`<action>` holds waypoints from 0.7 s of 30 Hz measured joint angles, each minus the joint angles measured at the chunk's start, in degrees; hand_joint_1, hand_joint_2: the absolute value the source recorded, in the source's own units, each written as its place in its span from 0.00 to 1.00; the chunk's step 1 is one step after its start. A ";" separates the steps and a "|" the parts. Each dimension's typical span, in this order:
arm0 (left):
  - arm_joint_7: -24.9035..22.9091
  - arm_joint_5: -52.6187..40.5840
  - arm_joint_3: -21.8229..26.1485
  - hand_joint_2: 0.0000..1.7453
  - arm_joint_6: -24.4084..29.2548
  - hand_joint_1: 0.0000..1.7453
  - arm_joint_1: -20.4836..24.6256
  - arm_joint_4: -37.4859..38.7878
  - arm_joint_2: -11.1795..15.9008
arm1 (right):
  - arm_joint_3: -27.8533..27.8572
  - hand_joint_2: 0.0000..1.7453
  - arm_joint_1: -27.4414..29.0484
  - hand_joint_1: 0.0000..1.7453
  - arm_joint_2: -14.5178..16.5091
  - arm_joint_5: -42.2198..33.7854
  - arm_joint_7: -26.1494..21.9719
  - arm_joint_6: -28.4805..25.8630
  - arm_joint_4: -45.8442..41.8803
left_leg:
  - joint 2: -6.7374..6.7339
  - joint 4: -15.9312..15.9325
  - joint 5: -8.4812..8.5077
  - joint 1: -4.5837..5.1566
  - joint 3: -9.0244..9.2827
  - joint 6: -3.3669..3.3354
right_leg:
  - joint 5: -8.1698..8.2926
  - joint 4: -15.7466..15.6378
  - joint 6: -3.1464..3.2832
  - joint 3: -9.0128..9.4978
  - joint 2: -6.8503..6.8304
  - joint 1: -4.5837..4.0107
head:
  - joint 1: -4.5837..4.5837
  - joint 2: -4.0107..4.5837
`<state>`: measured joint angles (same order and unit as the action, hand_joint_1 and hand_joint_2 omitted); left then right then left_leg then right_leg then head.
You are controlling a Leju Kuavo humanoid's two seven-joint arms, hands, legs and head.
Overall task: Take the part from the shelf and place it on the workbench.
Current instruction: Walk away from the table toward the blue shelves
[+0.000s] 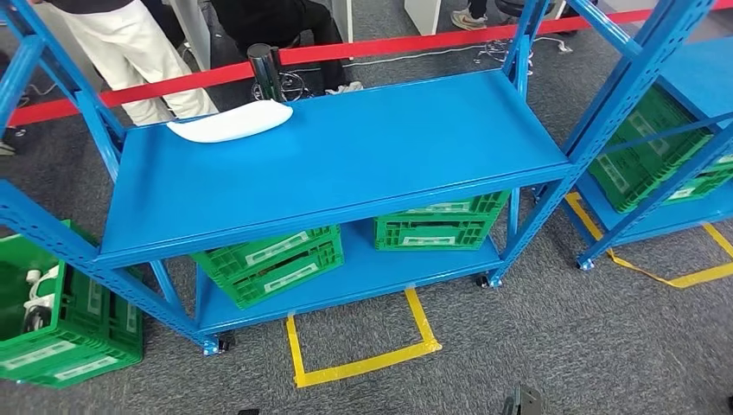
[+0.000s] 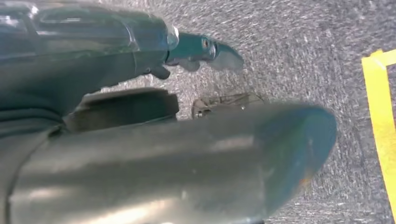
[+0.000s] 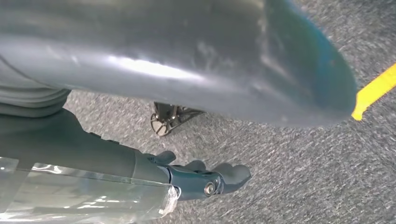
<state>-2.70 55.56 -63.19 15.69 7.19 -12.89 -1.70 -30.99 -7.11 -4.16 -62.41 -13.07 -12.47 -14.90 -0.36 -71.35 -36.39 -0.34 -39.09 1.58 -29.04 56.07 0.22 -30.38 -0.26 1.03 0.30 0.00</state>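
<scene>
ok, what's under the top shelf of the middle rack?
Under the top shelf, two stacks of two green crates sit on the lower shelf. The top shelf covers their open tops, so their contents cannot be seen.

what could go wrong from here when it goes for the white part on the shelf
1. The white part lies at the far back-left corner of the blue shelf, so the reach is long and a push could slide it off the rear edge.
2. The red barrier tape and its post stand just behind the part; an overreaching hand might snag them.
3. People stand close behind the tape, near where the arm would stretch.
</scene>
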 joint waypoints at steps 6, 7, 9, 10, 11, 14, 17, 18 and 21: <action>-0.05 0.00 0.00 0.00 -0.01 0.00 -0.03 -0.01 0.15 | -0.04 0.00 -0.03 0.00 0.03 0.01 0.02 0.02 -0.01 | -3.73 10.86 7.06 -0.21 5.41 0.26 | -1.04 0.53 -1.25 0.83 -3.20 -0.02 | -0.97 0.00; -0.05 0.01 0.00 0.00 -0.01 0.00 0.01 -0.01 0.16 | -0.05 0.00 -0.05 0.00 0.02 0.01 0.04 0.04 -0.01 | -4.49 12.26 7.21 -0.01 6.05 -0.11 | -1.24 0.63 -1.57 0.98 -3.66 -0.17 | -0.90 0.00; -0.06 0.02 0.00 0.00 -0.02 0.00 0.02 -0.02 0.17 | -0.06 0.00 -0.08 0.00 0.01 -0.01 0.10 0.09 -0.01 | -3.66 12.53 7.09 0.18 5.97 -1.06 | -1.43 0.53 -2.12 1.31 -4.77 -0.26 | -0.59 0.00; -0.06 0.03 0.00 0.00 -0.01 0.00 -0.01 -0.02 0.17 | -0.07 0.00 -0.10 0.00 0.03 -0.04 0.12 0.09 -0.01 | -3.00 12.61 7.19 0.14 5.96 -1.44 | -1.71 0.57 -2.40 1.49 -4.98 -0.14 | -0.39 0.00; -0.07 0.03 0.00 0.00 -0.01 0.00 0.00 -0.02 0.17 | -0.09 0.00 -0.08 0.00 0.06 -0.07 0.13 0.10 -0.01 | -2.31 12.70 7.32 0.08 5.97 -1.81 | -2.39 1.17 -2.67 1.40 -4.49 -0.02 | -0.30 0.00; -0.07 0.04 0.00 0.00 0.01 0.00 0.11 -0.03 0.12 | -0.34 0.00 0.11 0.00 0.08 -0.14 0.13 0.08 -0.01 | -0.50 12.84 7.59 0.02 6.01 -2.68 | -7.66 10.14 -2.99 -2.32 -1.04 0.05 | 0.33 0.00; -0.08 0.07 0.00 0.00 0.01 0.00 0.02 -0.03 0.09 | -0.53 0.00 0.36 0.00 0.02 -0.19 0.13 0.03 0.01 | 1.21 12.82 7.60 0.44 6.10 -3.02 | -9.35 17.80 -2.54 -6.31 -0.03 -0.11 | 1.29 0.00; -0.08 0.07 0.00 0.00 0.01 0.00 0.01 -0.03 0.09 | -0.56 0.00 0.35 0.00 0.02 -0.22 0.13 0.03 0.02 | 1.62 12.81 7.59 0.59 6.20 -3.05 | -7.63 16.18 -2.20 -5.91 0.00 -0.20 | 1.62 0.00; -0.07 0.07 0.00 0.00 -0.01 0.00 0.02 -0.03 -0.03 | -0.63 0.00 0.03 0.00 -0.07 -0.51 0.13 0.05 0.04 | 2.22 12.74 7.49 1.01 6.36 -2.99 | -1.55 5.02 -0.70 -1.75 0.01 -0.74 | 2.18 0.00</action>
<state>-2.76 55.63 -63.19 15.68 7.21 -12.92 -1.74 -31.62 -7.09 -4.23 -62.92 -12.94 -12.41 -14.86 1.87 -58.61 -28.90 0.67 -32.73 -1.41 -30.59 61.08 -0.48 -32.13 -0.26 0.29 2.48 0.00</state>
